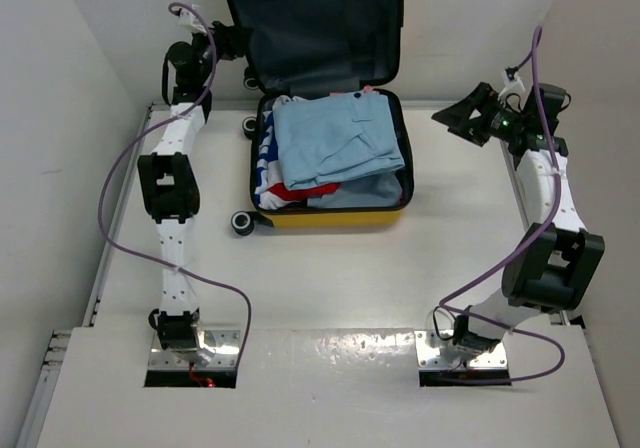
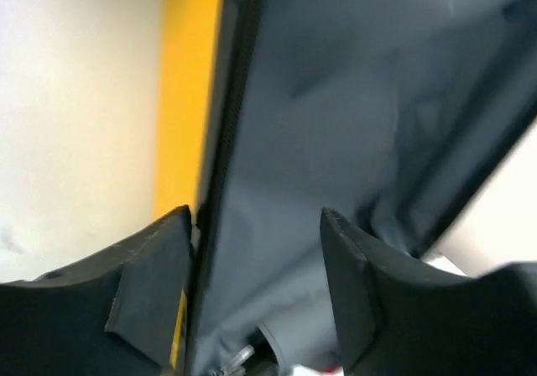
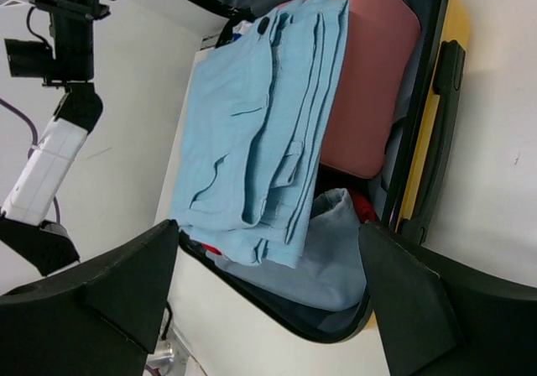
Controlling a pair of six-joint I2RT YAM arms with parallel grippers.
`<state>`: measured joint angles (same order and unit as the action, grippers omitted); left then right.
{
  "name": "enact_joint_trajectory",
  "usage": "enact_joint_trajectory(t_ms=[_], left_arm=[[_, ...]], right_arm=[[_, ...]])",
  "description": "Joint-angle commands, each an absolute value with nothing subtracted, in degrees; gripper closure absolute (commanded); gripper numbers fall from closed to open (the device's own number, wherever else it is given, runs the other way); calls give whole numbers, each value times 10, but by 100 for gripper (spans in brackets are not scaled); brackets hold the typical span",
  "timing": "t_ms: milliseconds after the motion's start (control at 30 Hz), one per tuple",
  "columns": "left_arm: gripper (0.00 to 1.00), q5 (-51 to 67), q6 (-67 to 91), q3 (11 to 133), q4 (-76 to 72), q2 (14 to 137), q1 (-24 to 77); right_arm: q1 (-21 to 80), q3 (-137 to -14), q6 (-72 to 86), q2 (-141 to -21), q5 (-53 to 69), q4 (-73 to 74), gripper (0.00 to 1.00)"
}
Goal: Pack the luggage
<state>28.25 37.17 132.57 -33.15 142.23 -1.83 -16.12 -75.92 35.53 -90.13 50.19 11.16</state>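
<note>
The yellow suitcase [image 1: 330, 217] lies open at the back middle of the table. Its dark grey lined lid [image 1: 320, 18] stands up against the back wall. The base holds folded light blue clothes [image 1: 335, 143] over a red, white and blue item, and in the right wrist view also a pink case [image 3: 369, 74]. My left gripper [image 1: 238, 40] is open at the lid's left edge. In the left wrist view [image 2: 256, 216] its jaws straddle the black zipper trim [image 2: 220, 166]. My right gripper [image 1: 452, 118] is open and empty, right of the suitcase and apart from it [image 3: 270, 233].
White walls close in the table on the left, back and right. The suitcase's black wheels [image 1: 241, 224] stick out on its left side. Purple cables [image 1: 120, 178] loop along both arms. The suitcase's black side handle [image 3: 445, 70] faces my right gripper.
</note>
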Motion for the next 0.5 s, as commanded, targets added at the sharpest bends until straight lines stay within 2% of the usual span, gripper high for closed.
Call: enact_joint_trajectory(t_ms=[0,133,200,300,333,400,467], left_arm=[[39,203,315,1387,-363,1436,-11],[58,109,246,1413,-382,1455,-5],[63,107,220,1442,-382,1470,-5],[83,133,214,1434,-390,1470,-5],[93,141,221,1404,-409,1458,-5],[100,160,237,1358,-438,1417,-5],[100,199,246,1295,-467,1385,-5]], right_arm=[[-168,-765,345,-913,521,89,14],[-181,-761,344,-916,526,92,14],[-184,-754,338,-916,525,92,15],[-186,-750,338,-922,525,92,18],[-186,-751,338,-926,526,91,18],[-186,-751,345,-933,528,89,19],[-187,-752,347,-933,533,84,20]])
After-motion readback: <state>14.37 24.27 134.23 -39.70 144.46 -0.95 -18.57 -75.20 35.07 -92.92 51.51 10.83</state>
